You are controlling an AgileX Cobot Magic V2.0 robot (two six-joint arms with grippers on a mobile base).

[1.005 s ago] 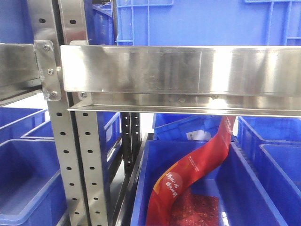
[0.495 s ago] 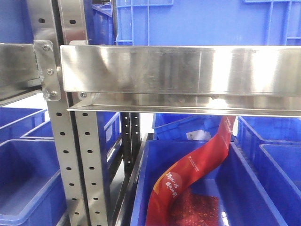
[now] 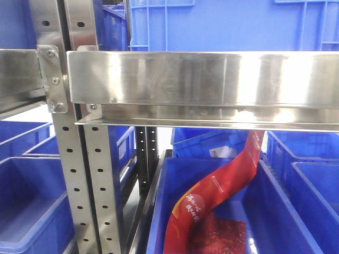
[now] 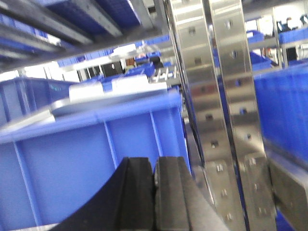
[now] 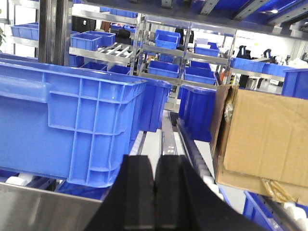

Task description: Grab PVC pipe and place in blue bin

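A brushed stainless-steel shelf rail (image 3: 201, 79) crosses the front view on perforated steel uprights (image 3: 95, 185), with ribbed blue plastic bins above, left and below. Beneath the rail, the near blue plastic bin (image 3: 275, 211) holds a glossy red printed pouch (image 3: 222, 185) curving up toward the rail's underside; open floor shows beside it. My left gripper (image 4: 154, 178) has black fingers pressed together, empty, facing a blue bin wall. My right gripper (image 5: 155, 178) is likewise closed, empty, pointing between a ribbed blue crate (image 5: 72, 125) and a brown cardboard box (image 5: 264, 139). No view shows the PVC pipe.

Black, smooth, wedge-shaped fingers (image 4: 154, 192)
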